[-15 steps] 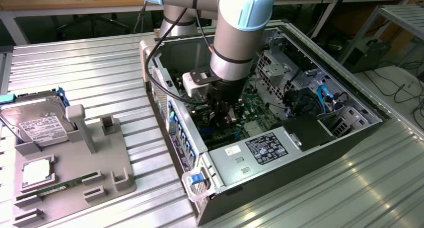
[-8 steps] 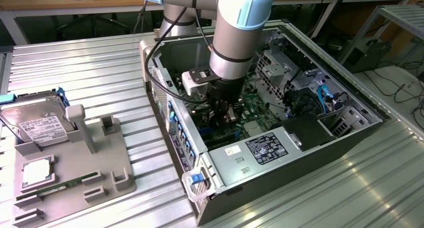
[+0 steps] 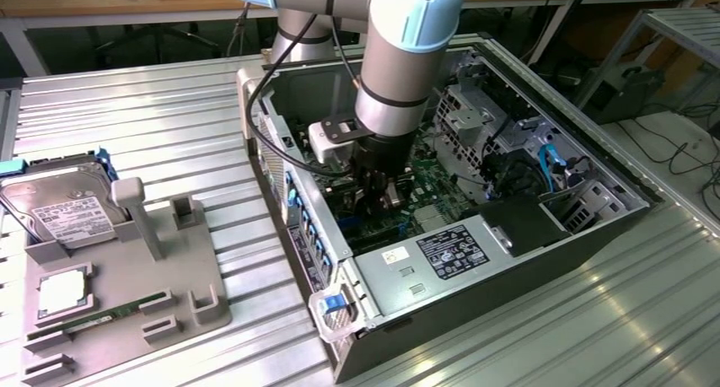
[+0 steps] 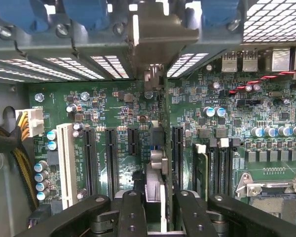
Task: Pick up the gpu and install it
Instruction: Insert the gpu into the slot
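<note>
grey gpu [image 4: 157, 163] edge-on between gripper [image 4: 155, 207] fingers [image 4: 130, 210]

Gripper [image 4: 155, 207] gripping gpu [image 4: 157, 163] above motherboard [image 4: 113, 118]

Gpu [image 4: 157, 163]: we see it edge-on, lower part hidden between the gripper [image 4: 155, 207] fingers.
Gripper: cut off by the picture's edge.
Motherboard [image 4: 113, 106] lettering: too small for us.

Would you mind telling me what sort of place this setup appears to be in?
Most likely a robotics lab or workshop for computer assembly: an open computer case lies on a ribbed metal table, a grey parts tray holds a hard drive, and cables trail across the floor.
</note>
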